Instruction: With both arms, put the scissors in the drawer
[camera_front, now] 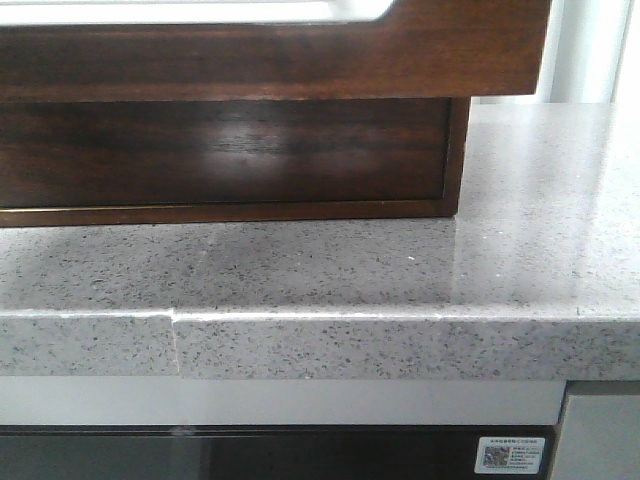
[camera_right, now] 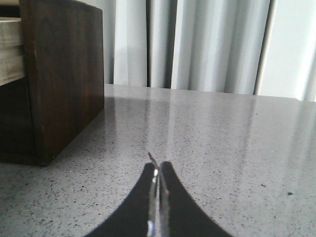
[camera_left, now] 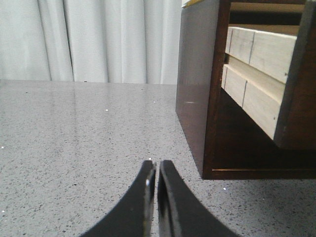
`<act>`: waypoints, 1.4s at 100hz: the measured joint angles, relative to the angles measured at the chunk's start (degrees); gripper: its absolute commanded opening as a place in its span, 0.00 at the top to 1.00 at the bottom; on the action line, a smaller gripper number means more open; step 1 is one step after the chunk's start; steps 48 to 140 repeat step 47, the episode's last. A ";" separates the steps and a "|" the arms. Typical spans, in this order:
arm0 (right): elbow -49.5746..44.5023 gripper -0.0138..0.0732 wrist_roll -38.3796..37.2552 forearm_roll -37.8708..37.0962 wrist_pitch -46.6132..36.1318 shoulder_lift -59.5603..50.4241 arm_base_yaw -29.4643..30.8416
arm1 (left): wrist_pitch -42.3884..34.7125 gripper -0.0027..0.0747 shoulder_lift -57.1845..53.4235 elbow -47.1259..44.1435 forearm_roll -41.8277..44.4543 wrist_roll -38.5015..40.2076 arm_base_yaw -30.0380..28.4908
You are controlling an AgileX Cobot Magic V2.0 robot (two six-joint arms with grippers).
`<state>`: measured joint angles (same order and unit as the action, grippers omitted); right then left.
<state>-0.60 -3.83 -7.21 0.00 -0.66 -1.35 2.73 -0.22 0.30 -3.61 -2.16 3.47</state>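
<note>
The drawer (camera_front: 450,50) is a wide dark brown glossy front across the top of the front view, with a white round-cornered area along its top. It sticks out past the cabinet (camera_front: 220,150) below it. My right gripper (camera_right: 158,165) is shut on a thin metal blade of the scissors (camera_right: 151,158), whose tip pokes out past the fingertips. It hovers low over the counter beside the cabinet's side wall (camera_right: 64,74). My left gripper (camera_left: 156,164) is shut and empty, low over the counter by the cabinet's other side (camera_left: 195,94). Neither gripper shows in the front view.
The cabinet stands on a speckled grey stone counter (camera_front: 400,270) with a front edge and a seam (camera_front: 172,320). Pale wooden drawer sides (camera_left: 261,49) show inside the cabinet. White curtains (camera_right: 207,44) hang behind the counter.
</note>
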 measured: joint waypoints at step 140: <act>0.00 0.92 -1.08 0.00 0.00 0.00 0.00 | 0.00 0.99 0.00 0.00 -0.09 0.00 0.00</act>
